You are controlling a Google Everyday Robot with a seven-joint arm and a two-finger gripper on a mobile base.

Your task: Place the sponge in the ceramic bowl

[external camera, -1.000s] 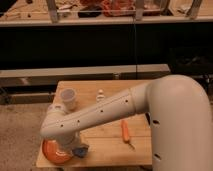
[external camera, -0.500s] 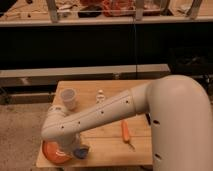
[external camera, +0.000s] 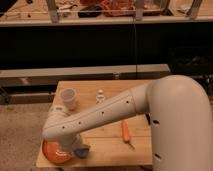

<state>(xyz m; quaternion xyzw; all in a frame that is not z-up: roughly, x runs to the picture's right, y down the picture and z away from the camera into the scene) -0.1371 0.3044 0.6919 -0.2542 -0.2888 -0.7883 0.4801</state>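
Camera view shows the ceramic bowl [external camera: 52, 154] on the table [external camera: 109, 148], near left corner; the sponge [external camera: 84, 150] at its right rim under the gripper [external camera: 75, 147], whose state I cannot tell; farther a carrot [external camera: 125, 131]; then a cup [external camera: 68, 98].

At front-left corner of table [external camera: 107, 150]: ceramic bowl [external camera: 52, 154]. Just right of bowl, apparently touching its rim: sponge [external camera: 84, 149]. Low over bowl's right edge, beside sponge: gripper [external camera: 77, 148]. Behind bowl: cup [external camera: 68, 98]. Right of cup: small upright object [external camera: 100, 95]. Right of centre, well apart from bowl: carrot [external camera: 125, 132].
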